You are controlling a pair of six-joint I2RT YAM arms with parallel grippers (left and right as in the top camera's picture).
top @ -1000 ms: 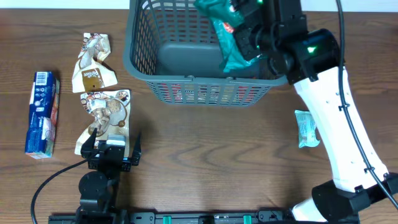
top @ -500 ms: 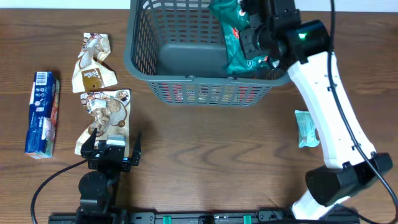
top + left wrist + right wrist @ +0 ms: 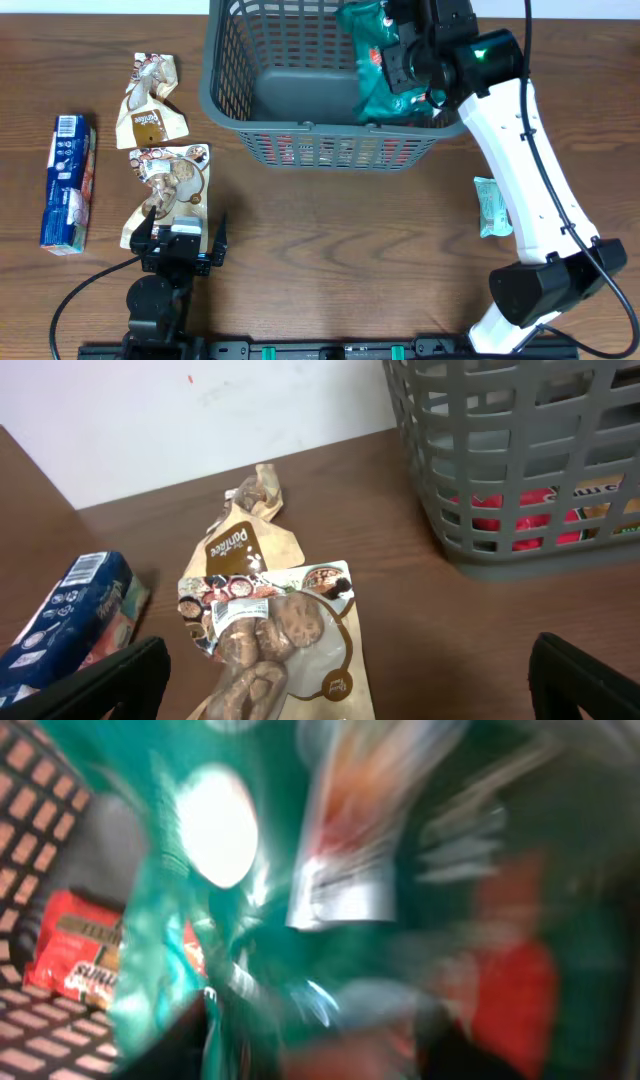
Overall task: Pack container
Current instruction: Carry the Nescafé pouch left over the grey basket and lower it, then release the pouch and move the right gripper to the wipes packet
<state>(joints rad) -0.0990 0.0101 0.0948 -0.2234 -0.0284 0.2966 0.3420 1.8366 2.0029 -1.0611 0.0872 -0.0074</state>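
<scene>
Teal packet (image 3: 372, 78) is coming free of our opening right gripper (image 3: 396, 60) inside the container (image 3: 300, 133) at the far edge of the bench. We judge we're mid-placement; now we let go. Our left gripper (image 3: 345, 690) gapes wide, empty, near edge.

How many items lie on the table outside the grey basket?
4: a blue pack far left; a far brown pouch and a near brown pouch, both left of the basket; a pale teal packet on the right beside the right arm. That arm may hide more.
</scene>
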